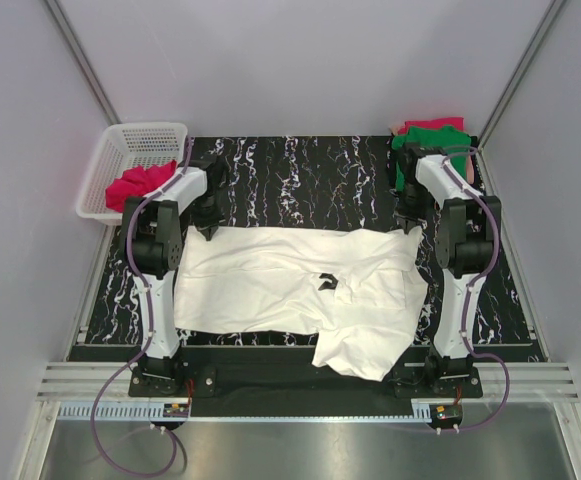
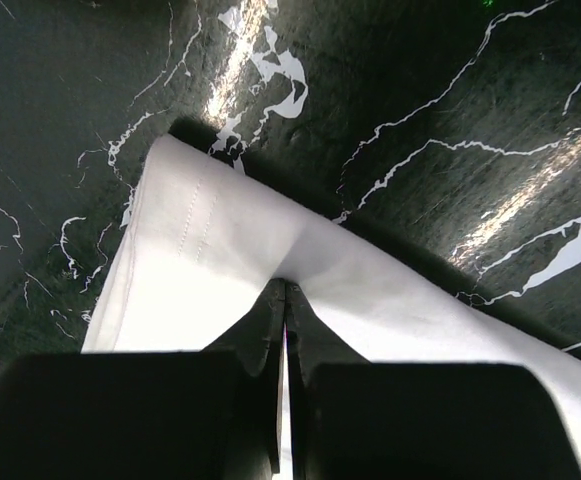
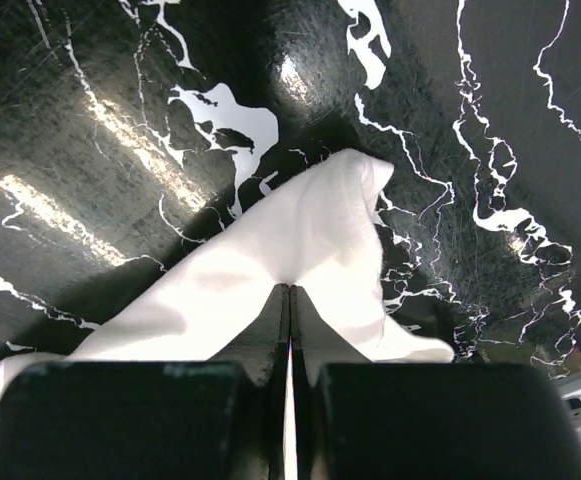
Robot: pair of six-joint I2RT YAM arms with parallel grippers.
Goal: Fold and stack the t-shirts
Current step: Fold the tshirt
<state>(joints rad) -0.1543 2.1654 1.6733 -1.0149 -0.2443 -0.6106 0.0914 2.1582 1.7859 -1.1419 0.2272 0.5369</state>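
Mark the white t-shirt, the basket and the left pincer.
white t-shirt (image 1: 290, 280): top view, middle of the spread cloth.
basket (image 1: 152, 143): top view, its far mesh wall.
left pincer (image 2: 286, 287): left wrist view, where the shut fingertips pinch the shirt's edge.

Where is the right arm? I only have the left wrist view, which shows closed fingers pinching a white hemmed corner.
Observer: The right gripper is shut on the far right corner of the white t-shirt, opposite the left gripper.
Operator: Is the shirt lying flat?
Observer: Mostly. In the top view its near right part reaches past the near edge of the table.
Operator: Where are the other shirts?
Observer: The pinkish-red t-shirt lies in a white basket at the far left. The green t-shirt sits at the far right corner, next to a red cloth.
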